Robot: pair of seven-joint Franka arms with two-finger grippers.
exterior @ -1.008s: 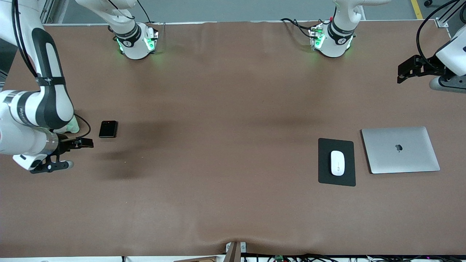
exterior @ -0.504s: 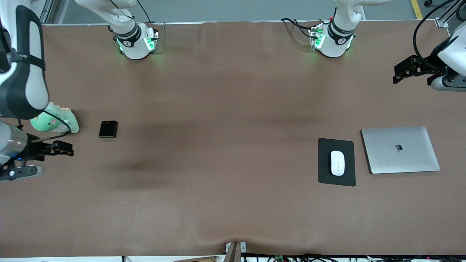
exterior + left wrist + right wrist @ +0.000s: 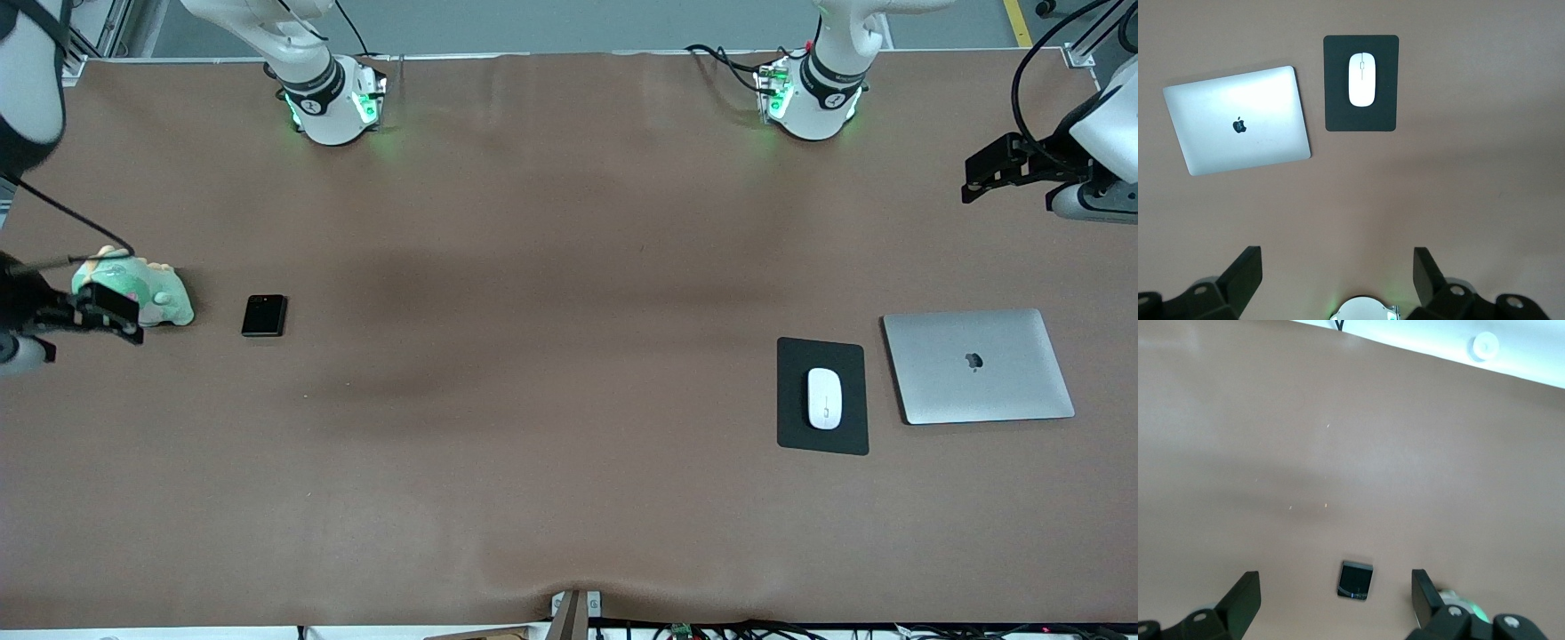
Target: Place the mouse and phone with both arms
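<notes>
The black folded phone [image 3: 264,316] lies flat on the brown table toward the right arm's end, and also shows in the right wrist view [image 3: 1355,580]. The white mouse [image 3: 824,398] lies on a black pad [image 3: 822,442] toward the left arm's end, and shows in the left wrist view [image 3: 1362,70]. My right gripper [image 3: 98,320] is open and empty, up in the air over the table's edge beside a green toy; in its wrist view it [image 3: 1335,600] stands apart from the phone. My left gripper [image 3: 987,173] is open and empty, high over the table's other end [image 3: 1337,280].
A green plush toy [image 3: 156,298] sits beside the phone, toward the right arm's end. A closed silver laptop [image 3: 978,364] lies beside the pad [image 3: 1361,117], toward the left arm's end; it shows in the left wrist view [image 3: 1238,130].
My right arm has drawn back toward its end of the table, away from the phone, uncovering the green toy. My left gripper has hardly moved. Phone and mouse lie still.
</notes>
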